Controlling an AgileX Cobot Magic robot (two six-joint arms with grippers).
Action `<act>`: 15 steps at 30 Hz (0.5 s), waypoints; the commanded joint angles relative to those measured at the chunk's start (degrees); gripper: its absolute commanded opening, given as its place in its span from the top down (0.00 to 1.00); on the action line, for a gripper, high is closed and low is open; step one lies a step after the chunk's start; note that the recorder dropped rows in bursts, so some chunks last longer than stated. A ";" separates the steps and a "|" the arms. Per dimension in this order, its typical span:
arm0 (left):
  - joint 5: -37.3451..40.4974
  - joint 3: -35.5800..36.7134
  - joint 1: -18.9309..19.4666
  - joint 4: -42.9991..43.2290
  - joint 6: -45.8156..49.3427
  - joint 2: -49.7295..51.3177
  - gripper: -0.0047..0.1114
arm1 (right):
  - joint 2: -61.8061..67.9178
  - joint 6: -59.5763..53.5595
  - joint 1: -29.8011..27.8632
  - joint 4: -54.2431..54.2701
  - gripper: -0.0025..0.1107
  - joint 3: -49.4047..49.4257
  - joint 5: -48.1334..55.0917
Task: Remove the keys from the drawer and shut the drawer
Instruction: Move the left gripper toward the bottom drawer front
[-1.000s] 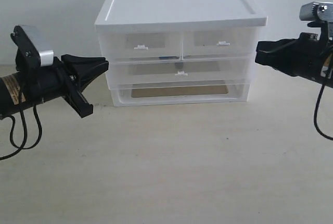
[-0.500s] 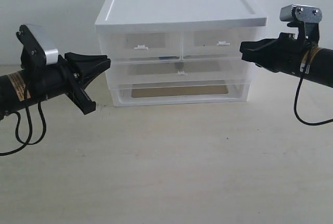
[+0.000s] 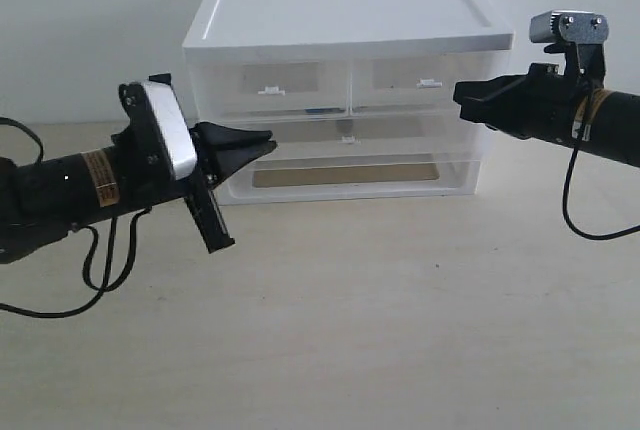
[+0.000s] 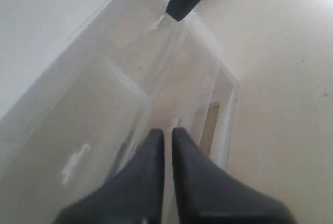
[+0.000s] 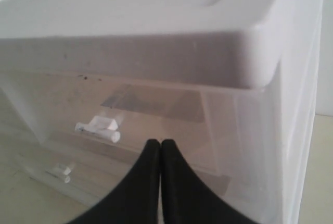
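The wide drawer [image 3: 400, 140] sits pushed in under the two half-width drawers of a white translucent cabinet. Its small tab handle [image 3: 347, 138] is at the centre. The keys are not clearly visible; only a small dark bluish smudge [image 3: 320, 110] shows through the plastic above the wide drawer. My left gripper [image 3: 268, 140] is shut and empty, its tip level with the wide drawer front, left of the handle; its fingers [image 4: 156, 146] point at the cabinet. My right gripper [image 3: 458, 95] is shut and empty in front of the upper right drawer. In the right wrist view its tip [image 5: 160, 143] is beside that drawer's tab [image 5: 99, 129].
The cabinet [image 3: 340, 10] stands at the back of a beige table [image 3: 380, 310], against a pale wall. Its bottom drawer [image 3: 345, 178] shows a brown base. Black cables [image 3: 90, 280] hang from both arms.
My left arm has swung right and forward, rolling its wrist, so its tip now reaches the cabinet front. My right gripper has moved left to the upper right drawer.
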 commanded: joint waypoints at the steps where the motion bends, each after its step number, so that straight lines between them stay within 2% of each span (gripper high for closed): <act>1: 2.08 -4.99 -3.43 -0.49 5.38 2.57 0.90 | 0.04 -0.07 -0.12 2.83 0.98 -1.03 0.32; 3: 5.17 -7.48 -4.81 -0.49 5.63 3.86 0.83 | 0.04 -0.07 -0.12 2.83 0.98 -1.03 0.32; 5: 8.39 -9.91 -6.09 -0.49 5.63 5.27 0.71 | 0.04 -0.07 -0.12 2.83 0.98 -1.03 0.32; 8: 9.36 -13.07 -7.33 -0.49 7.38 7.58 0.55 | 0.04 -0.07 -0.12 2.83 0.98 -1.03 0.32; 11: 9.32 -15.73 -8.70 -0.49 12.71 10.30 0.49 | -0.02 0.16 -0.12 2.83 0.98 -1.03 0.32; 15: 10.10 -18.96 -10.17 -0.49 24.32 13.75 0.49 | -0.02 0.16 -0.12 2.83 0.98 -1.03 0.32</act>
